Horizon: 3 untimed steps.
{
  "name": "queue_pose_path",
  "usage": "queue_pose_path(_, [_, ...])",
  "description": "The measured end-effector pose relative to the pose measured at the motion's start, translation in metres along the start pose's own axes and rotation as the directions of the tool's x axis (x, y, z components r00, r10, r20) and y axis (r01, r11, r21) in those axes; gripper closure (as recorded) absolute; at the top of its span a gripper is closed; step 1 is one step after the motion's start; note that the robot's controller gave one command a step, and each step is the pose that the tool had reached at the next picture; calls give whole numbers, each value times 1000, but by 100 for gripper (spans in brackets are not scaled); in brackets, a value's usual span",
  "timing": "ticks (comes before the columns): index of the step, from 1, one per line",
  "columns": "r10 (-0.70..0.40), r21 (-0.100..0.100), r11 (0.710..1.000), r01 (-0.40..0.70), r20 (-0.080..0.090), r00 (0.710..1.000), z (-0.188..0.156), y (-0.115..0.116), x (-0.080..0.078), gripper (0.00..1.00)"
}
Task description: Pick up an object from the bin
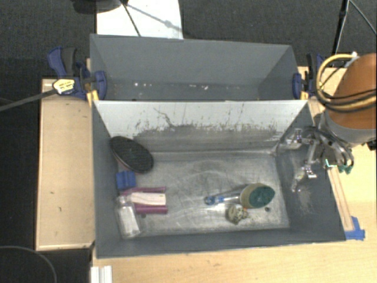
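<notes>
Obs. The grey metal bin is viewed from above. Clock positions are taken from the centre of its floor, with 12 o'clock at the far wall.

The arm, capped by its orange cover, is seen at the 3 o'clock side. The gripper is positioned at 3 o'clock, over the sloping right wall of the bin, just beside the edge of the floor. Whether it is spread or closed cannot be told from this angle.

Nearest thing: a round dark-teal disc with a tan rim is found on the floor at 4 o'clock, near the gripper but apart from it. A small crumpled olive-grey lump is noted at 5 o'clock, touching the disc at its lower left. A slim blue-and-clear tube is laid flat just left of the disc, with its right end meeting the disc's rim.

The remaining things are grouped at the left side, well apart from the gripper. A black oval ribbed pad is seen at 10 o'clock, at the foot of the left wall. A small blue block is recorded at 9 o'clock, just below the pad. A flat maroon-and-white packet is placed at 8 o'clock, beside the block. A clear plastic bottle is laid in the near left corner at 8 o'clock, touching the packet.
</notes>
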<state>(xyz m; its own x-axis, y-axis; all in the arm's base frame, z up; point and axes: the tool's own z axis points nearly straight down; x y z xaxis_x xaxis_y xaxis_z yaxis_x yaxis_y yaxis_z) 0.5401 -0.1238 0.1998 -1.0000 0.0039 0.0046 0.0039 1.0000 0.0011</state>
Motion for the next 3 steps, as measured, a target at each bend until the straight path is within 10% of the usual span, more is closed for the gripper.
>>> queue_pose_path(1, [-417,8,909,417,13,909,128,65,34,0])
queue_pose_path(2, [-422,11,907,421,24,906,125,67,30,100])
queue_pose_path(3, [-419,8,908,419,13,908,10,70,25,100])
